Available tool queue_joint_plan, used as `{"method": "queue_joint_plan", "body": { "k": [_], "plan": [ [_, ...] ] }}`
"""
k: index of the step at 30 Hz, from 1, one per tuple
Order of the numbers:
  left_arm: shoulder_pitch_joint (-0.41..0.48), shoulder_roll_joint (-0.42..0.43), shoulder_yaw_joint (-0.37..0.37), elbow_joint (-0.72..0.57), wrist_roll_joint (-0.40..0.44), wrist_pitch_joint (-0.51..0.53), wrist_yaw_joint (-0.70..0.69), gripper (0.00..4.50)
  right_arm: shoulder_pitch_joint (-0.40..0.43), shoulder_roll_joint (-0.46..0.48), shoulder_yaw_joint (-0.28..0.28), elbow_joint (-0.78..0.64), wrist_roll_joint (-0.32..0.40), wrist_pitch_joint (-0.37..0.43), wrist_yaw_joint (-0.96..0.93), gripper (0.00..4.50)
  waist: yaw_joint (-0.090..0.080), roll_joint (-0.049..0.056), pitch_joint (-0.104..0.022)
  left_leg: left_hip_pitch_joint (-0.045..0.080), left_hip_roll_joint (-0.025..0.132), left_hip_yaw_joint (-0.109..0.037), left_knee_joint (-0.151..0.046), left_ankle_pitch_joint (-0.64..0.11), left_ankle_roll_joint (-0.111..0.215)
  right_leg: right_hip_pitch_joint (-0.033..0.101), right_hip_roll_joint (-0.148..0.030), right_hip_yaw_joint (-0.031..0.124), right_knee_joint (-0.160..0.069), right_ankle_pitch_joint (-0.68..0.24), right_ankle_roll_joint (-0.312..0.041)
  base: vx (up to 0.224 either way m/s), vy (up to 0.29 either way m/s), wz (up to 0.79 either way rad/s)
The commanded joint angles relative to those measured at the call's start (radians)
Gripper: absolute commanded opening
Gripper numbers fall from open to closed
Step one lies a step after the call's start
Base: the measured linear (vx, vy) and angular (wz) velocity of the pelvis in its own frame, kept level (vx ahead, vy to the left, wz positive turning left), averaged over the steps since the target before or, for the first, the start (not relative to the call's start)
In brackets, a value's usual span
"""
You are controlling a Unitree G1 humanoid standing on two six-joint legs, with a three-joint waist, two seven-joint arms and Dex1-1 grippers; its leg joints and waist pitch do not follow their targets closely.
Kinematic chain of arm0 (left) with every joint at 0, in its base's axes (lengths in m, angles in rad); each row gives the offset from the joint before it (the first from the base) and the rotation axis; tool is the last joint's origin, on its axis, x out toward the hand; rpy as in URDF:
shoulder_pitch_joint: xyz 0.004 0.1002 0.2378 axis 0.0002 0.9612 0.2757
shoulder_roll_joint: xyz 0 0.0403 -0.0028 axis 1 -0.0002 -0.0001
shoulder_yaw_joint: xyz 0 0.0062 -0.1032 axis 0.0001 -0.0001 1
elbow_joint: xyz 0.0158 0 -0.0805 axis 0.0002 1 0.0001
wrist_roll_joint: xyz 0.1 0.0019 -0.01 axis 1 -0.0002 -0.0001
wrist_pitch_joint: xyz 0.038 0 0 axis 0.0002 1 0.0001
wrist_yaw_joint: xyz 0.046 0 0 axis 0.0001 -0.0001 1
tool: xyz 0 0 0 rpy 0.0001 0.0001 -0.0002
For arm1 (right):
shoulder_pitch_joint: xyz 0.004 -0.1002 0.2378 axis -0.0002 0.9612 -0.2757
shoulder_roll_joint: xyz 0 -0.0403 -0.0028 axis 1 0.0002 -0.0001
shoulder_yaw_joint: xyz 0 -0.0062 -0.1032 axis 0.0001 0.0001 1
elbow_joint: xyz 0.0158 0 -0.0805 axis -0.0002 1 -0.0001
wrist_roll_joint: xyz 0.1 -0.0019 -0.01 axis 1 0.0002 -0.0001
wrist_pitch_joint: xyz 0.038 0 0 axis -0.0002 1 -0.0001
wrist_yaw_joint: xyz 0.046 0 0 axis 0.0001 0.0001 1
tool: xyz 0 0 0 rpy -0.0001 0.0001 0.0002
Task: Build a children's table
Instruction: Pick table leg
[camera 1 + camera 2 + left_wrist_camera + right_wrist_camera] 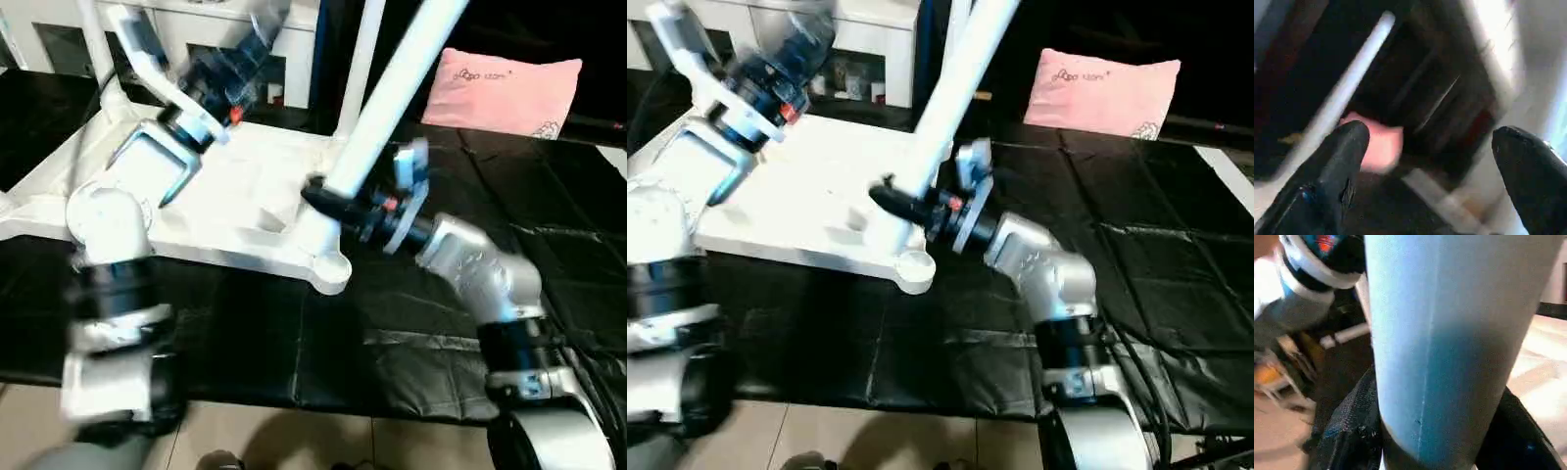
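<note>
1. While leaning steeply out of the near corner socket (326, 266) of the upside-down tabletop (235, 201), leg (387, 98) clamped low down by right gripper (328, 201); tabletop resting on black mat (411, 323), pink pillow (505, 90) well behind. Another leg (359, 64) standing upright at the far edge. Left gripper up at the far left, blurred, near a further white leg (93, 39).

2. From the right eye, same lean visible: leg foot just beside the round socket, seating hard to confirm. Likely risk: pressing down at this tilt jams the leg against the socket rim or skids the tabletop across the mat.

3. Through the left wrist, two black fingers (1334, 161) spread wide apart, nothing between them; pale bar and pink blur beyond. Judged risk: with no second hold on the tabletop, nothing to stop it shifting.

4. Through the right wrist, leg pinched between the black fingers (1349, 426), filling the space. Grip sits low, so the long upper part could lever the leg round and slip in the jaws.
</note>
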Motion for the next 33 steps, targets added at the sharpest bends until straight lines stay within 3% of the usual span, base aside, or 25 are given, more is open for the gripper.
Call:
{"method": "queue_joint_plan", "body": {
  "k": [1, 5, 10, 15, 21, 24, 31, 33],
  "plan": [
    [0.011, 0.009, -0.118, 0.018, 0.11, -0.027, -0.011, 4.5, 0.014, -0.009, 0.041, -0.019, -0.055, -0.054, -0.017, 1.91, -0.001, 0.026, -0.085, 0.011, 0.015, 0.0, -0.072, -0.11, -0.046, 0.066, -0.065, 0.042, -0.057, -0.181, -0.113, 0.0, 0.0, 0.0],
    [0.0, 0.013, -0.198, 0.031, 0.178, -0.07, -0.05, 4.5, 0.019, 0.002, 0.069, -0.012, -0.092, -0.097, -0.035, 1.91, -0.002, 0.021, -0.085, 0.007, 0.013, 0.003, -0.07, -0.109, -0.04, 0.07, -0.066, 0.044, -0.053, -0.138, -0.158, 0.0, 0.0, 0.0],
    [-0.011, -0.005, -0.242, -0.005, 0.179, -0.101, -0.159, 4.5, 0.02, 0.003, 0.103, 0.028, -0.155, -0.147, -0.058, 1.91, -0.004, 0.022, -0.082, 0.008, 0.012, 0.003, -0.071, -0.138, -0.044, 0.069, -0.068, 0.045, -0.058, -0.188, -0.156, 0.0, 0.0, 0.0],
    [0.007, -0.005, -0.256, -0.076, 0.13, -0.104, -0.255, 4.5, 0.022, 0.003, 0.121, 0.053, -0.192, -0.179, -0.089, 1.91, -0.005, 0.024, -0.083, 0.01, 0.013, 0.004, -0.071, -0.142, -0.042, 0.067, -0.067, 0.046, -0.055, -0.171, -0.171, 0.0, 0.0, 0.0],
    [0.017, -0.002, -0.262, -0.082, 0.148, -0.118, -0.287, 4.5, 0.019, 0.01, 0.121, 0.076, -0.219, -0.21, -0.117, 1.91, -0.006, 0.026, -0.082, 0.01, 0.013, 0.004, -0.072, -0.158, -0.041, 0.066, -0.066, 0.046, -0.056, -0.177, -0.175, 0.0, 0.0, 0.0],
    [-0.001, 0.005, -0.239, -0.024, 0.202, -0.16, -0.252, 4.5, 0.01, 0.013, 0.105, 0.107, -0.239, -0.242, -0.154, 1.91, -0.007, 0.026, -0.083, 0.011, 0.013, 0.004, -0.072, -0.158, -0.045, 0.067, -0.066, 0.046, -0.056, -0.181, -0.172, 0.0, 0.0, 0.0],
    [-0.007, 0.113, -0.283, 0.143, 0.356, -0.268, -0.29, 4.5, 0.008, -0.011, 0.018, 0.156, -0.23, -0.224, -0.251, 1.91, -0.009, 0.028, -0.084, 0.012, 0.01, 0.004, -0.073, -0.149, -0.049, 0.066, -0.062, 0.048, -0.057, -0.17, -0.156, 0.0, 0.0, 0.0],
    [-0.004, 0.142, -0.317, 0.203, 0.409, -0.306, -0.318, 4.5, 0.022, -0.024, 0.011, 0.159, -0.238, -0.232, -0.262, 1.91, -0.008, 0.035, -0.086, 0.014, 0.009, 0.003, -0.072, -0.137, -0.05, 0.067, -0.061, 0.048, -0.052, -0.139, -0.156, 0.0, 0.0, 0.0]
  ]
}}
